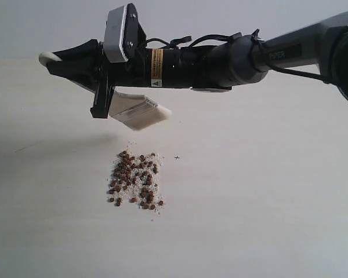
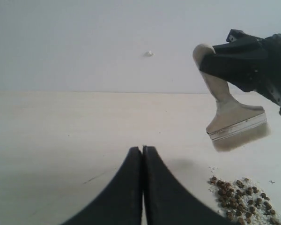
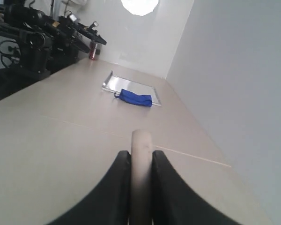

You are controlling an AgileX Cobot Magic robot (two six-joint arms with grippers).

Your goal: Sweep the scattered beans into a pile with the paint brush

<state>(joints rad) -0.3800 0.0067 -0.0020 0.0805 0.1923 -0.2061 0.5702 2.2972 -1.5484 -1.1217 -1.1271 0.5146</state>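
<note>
soft bright light, faint shadows, lamp (image 3: 139, 5) glare blown out.

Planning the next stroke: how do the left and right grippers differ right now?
The left gripper is shut and empty; the right gripper clamps the paint brush handle. The right gripper hangs near the beans, bristles off the table; the left gripper is outside the exterior view. Both have black fingers.

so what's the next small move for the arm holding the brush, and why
Probably lower the flat pale-handled paint brush, held in the right gripper, to the pale table beside the reddish-brown beans: it hangs clear above them, and the cluster's edges look loose.
</note>
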